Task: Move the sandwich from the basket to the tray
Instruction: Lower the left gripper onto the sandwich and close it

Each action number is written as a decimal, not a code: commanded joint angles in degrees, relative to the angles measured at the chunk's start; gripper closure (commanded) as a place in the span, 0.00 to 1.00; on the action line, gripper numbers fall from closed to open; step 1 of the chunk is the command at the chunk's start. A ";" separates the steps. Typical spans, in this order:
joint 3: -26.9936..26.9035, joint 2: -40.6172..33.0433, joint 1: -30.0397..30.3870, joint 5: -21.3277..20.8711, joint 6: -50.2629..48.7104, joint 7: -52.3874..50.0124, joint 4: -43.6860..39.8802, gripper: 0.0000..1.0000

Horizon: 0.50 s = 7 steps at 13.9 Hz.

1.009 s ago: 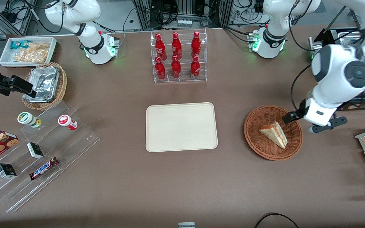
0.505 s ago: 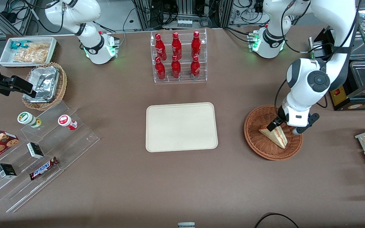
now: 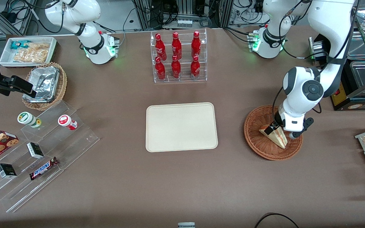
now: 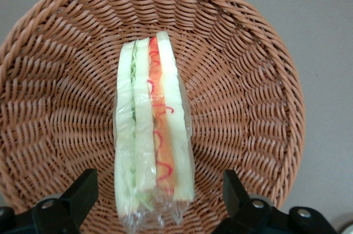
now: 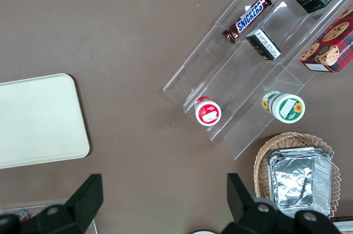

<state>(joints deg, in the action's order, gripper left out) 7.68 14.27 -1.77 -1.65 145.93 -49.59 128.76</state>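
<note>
Gripper (image 4: pixel 157 203) hangs over the basket (image 3: pixel 256 144), fingers (image 4: pixel 83 190) spread wide to either side of the sandwich (image 4: pixel 151 134), neither touching it; judged a straddle before the pinch. The sandwich lies in the basket on edge, wrapped in clear film, filling uppermost. The tray (image 3: pixel 181 126) waits bare nearer the table's middle. From the front, the wrist covers the sandwich's upper corner; one fingertip shows.
</note>
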 commanded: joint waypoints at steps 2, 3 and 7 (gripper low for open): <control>-0.65 2.69 0.19 0.68 1.55 -0.69 -1.67 0.47; -0.83 2.87 0.19 0.68 1.46 -0.43 -1.76 0.77; -1.00 -0.27 -0.07 0.33 -1.86 -0.25 -2.90 0.95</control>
<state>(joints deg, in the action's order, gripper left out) 6.80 16.57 -1.59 -1.64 146.66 -49.61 126.89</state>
